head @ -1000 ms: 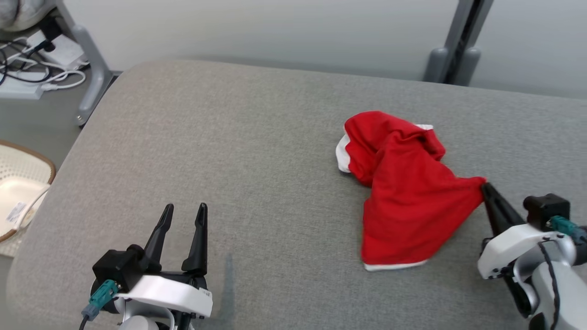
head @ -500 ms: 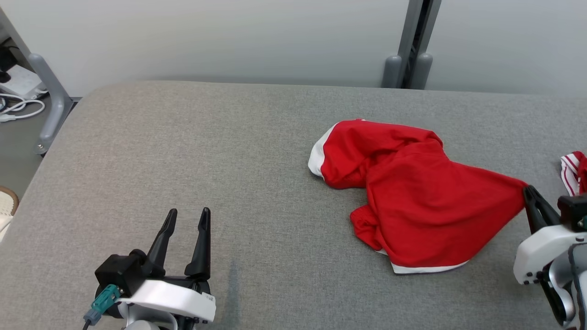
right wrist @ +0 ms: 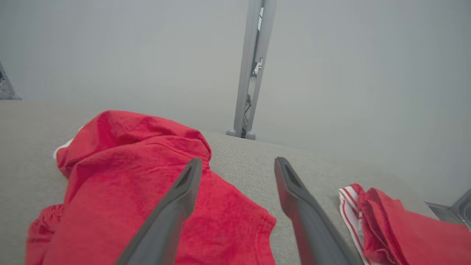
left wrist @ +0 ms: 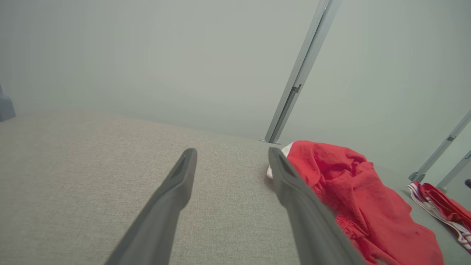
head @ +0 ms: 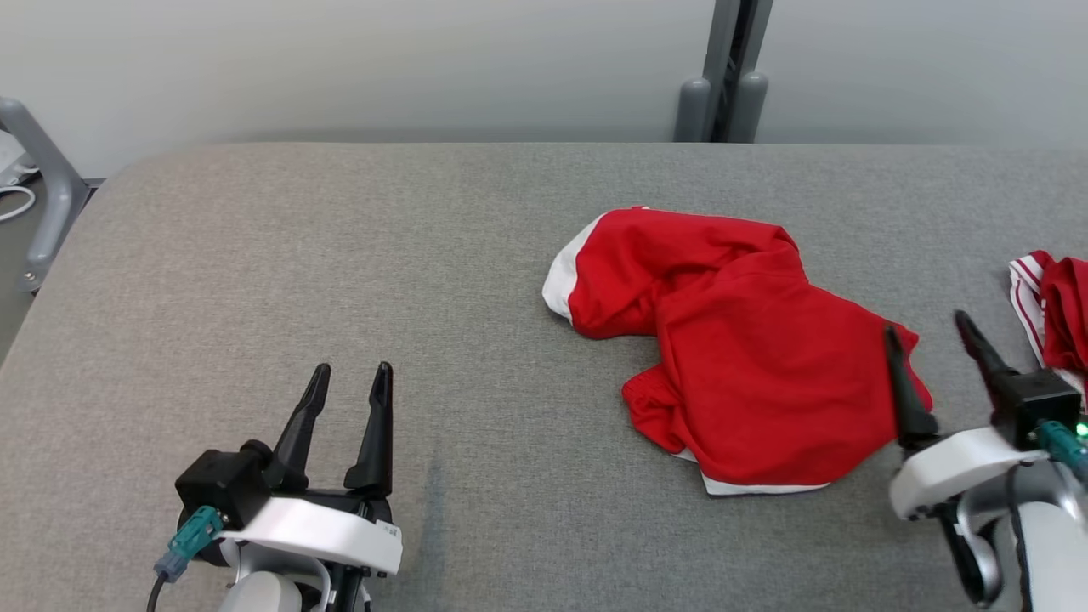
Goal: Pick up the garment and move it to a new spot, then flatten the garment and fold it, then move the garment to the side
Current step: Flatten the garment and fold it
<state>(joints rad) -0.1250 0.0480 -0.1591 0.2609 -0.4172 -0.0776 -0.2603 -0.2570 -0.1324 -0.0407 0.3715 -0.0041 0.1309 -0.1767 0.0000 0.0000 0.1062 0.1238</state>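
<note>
The garment (head: 739, 348) is a crumpled red piece with white trim, lying loose right of centre on the grey padded table (head: 340, 255). It also shows in the left wrist view (left wrist: 353, 195) and the right wrist view (right wrist: 140, 184). My right gripper (head: 928, 326) stands open at the garment's right corner, its left finger over the cloth edge, with nothing between the fingers (right wrist: 237, 165). My left gripper (head: 351, 376) is open at the lower left, well away from the garment (left wrist: 232, 154).
A second red cloth with white stripes (head: 1050, 310) lies at the table's right edge, close beside my right gripper (right wrist: 397, 224). A grey post (head: 722, 85) rises behind the table's far edge. Another grey frame leg (head: 42, 200) stands at far left.
My right gripper has opened and let go of the garment's corner, which now rests slack on the table. The head camera turned right, bringing the striped cloth into view. The left gripper is unchanged.
</note>
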